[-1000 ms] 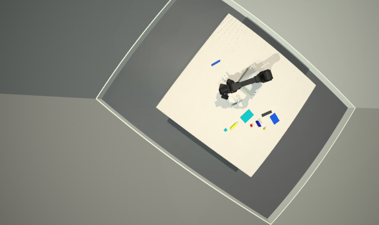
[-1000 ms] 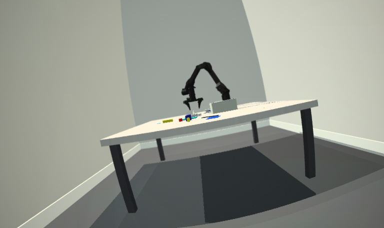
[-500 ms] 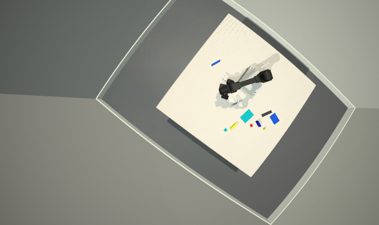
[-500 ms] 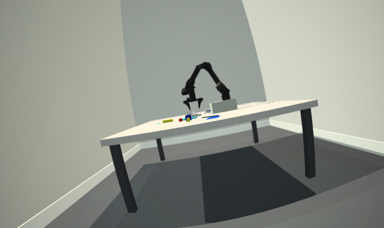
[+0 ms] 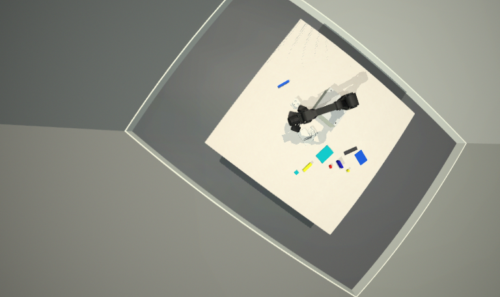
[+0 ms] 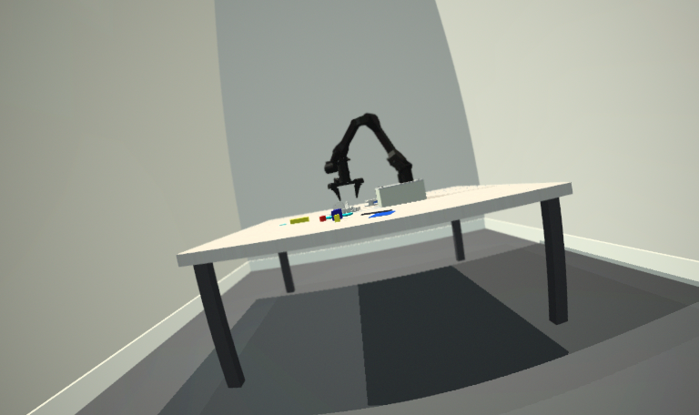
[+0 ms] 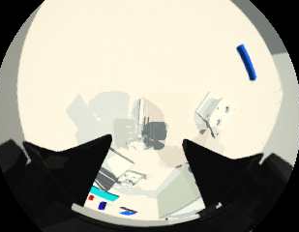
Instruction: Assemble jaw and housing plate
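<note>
My gripper is open and empty, pointing down above the table. Below it, a narrow white upright piece stands among shadows in the wrist view. A white piece with two round holes lies apart from it, towards the right finger's side in the wrist view; it may be the housing plate. A pale assembly with small raised parts lies beyond the left fingertip. I cannot tell the jaws, pins or teeth apart, nor whether they mesh.
A pale grey-green walled box stands by the arm's base. A blue bar lies far off. A cyan sheet, a yellow bar, a blue sheet, a dark bar and small blocks lie on the other side.
</note>
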